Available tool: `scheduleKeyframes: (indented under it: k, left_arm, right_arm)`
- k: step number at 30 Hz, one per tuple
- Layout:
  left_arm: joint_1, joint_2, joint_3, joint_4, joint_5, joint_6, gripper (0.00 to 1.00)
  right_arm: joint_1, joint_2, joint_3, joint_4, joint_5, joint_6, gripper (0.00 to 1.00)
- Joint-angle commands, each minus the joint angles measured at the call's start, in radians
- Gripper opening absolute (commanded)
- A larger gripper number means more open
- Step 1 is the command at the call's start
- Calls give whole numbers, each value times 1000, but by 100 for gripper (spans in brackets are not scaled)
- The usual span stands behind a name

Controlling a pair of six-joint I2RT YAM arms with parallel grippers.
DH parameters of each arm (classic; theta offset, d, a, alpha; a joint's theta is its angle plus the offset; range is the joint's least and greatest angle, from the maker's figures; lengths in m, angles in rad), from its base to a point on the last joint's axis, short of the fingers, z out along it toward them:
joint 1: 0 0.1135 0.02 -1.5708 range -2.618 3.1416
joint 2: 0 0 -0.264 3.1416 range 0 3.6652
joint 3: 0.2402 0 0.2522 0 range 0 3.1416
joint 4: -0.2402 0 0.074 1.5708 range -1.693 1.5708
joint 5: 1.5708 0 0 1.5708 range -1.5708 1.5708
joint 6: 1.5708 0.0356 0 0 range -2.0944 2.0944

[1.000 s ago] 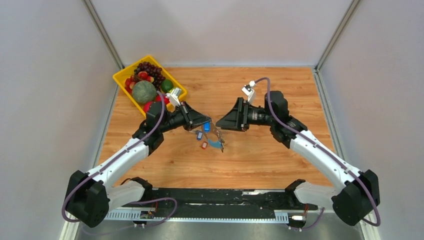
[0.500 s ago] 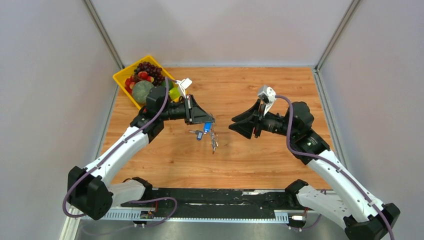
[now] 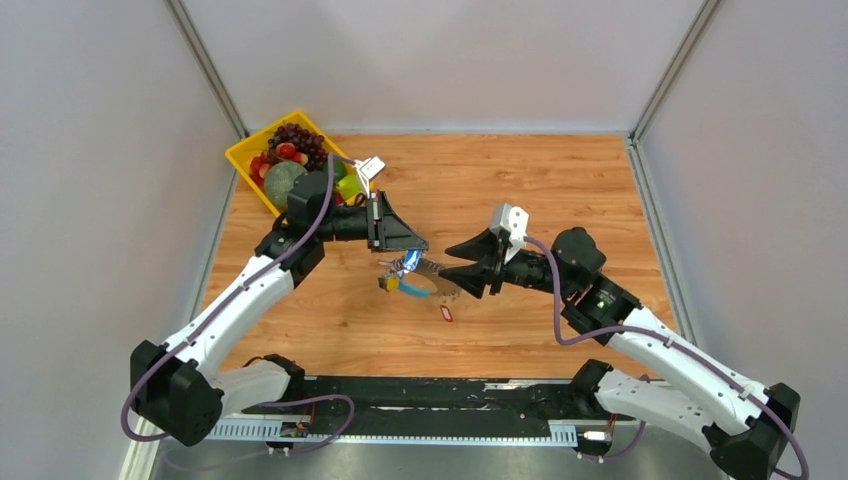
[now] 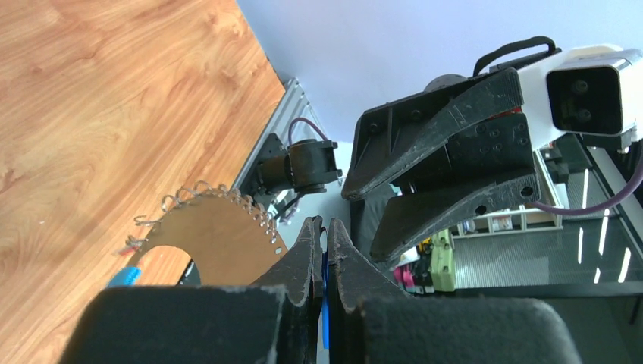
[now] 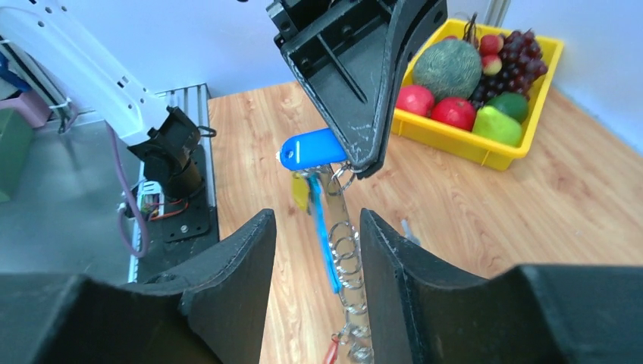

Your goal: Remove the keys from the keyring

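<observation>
Bright, even, diffuse light; shadows faint and soft. Left gripper [image 4: 324, 231] blurs close to the lens.

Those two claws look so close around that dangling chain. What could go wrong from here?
The right gripper has open jaws still short of the keyring, chain and blue band; closing in might grab the loop, not the blue key. The left gripper pinches the keyring only at its fingertips, so a tug might pull it loose. The two grippers are close and could bump.
</observation>
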Motion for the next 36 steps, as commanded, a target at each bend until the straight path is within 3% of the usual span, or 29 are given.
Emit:
scheduleKeyframes:
  k: [1, 20, 24, 36]
  left_arm:
    - [-4, -39, 45, 52, 23, -31, 0]
    - [-19, -66, 27, 84, -33, -86, 0]
    - [-24, -69, 21, 93, -38, -89, 0]
    - [-30, -72, -4, 140, -68, -126, 0]
  right_arm:
    - [71, 2, -18, 107, 148, -105, 48]
    - [223, 93, -4, 161, 379, -184, 49]
    - [228, 101, 0, 192, 425, -164, 35]
    - [243, 131, 20, 232, 463, -156, 28]
